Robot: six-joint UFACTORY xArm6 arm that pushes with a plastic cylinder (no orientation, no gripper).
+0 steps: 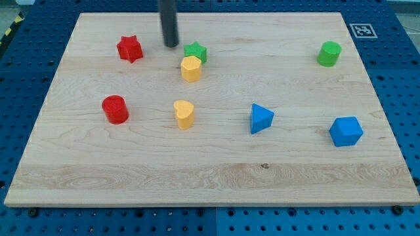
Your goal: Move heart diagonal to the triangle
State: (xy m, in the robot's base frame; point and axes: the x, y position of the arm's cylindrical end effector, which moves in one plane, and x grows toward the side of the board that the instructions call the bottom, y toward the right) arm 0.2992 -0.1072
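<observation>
Near half of the counter (210,180) bare along its front edge. In the middle band, from right edge to left: blue cube (346,131), blue triangle (261,118), yellow heart (184,114), red cylinder (115,109). Heart level with the triangle and well apart from it, side by side rather than on a diagonal, so task judged not yet done. Toward the far edge: a second yellow block (191,68), shape unclear, touching the green star (195,52) just behind it; red star (130,48) nearer the far-left corner; green cylinder (329,54) toward the far-right corner. No claw fitted or in view, so nothing to report as released, clenched or grasping; only a dark rod, with my tip (170,44) down on the counter between the red star and the green star, touching neither. Heart well apart from my tip, nearer the front edge and slightly to the right. Tip judged badly placed for a push yet: yellow block and green star close beside the direct line.
</observation>
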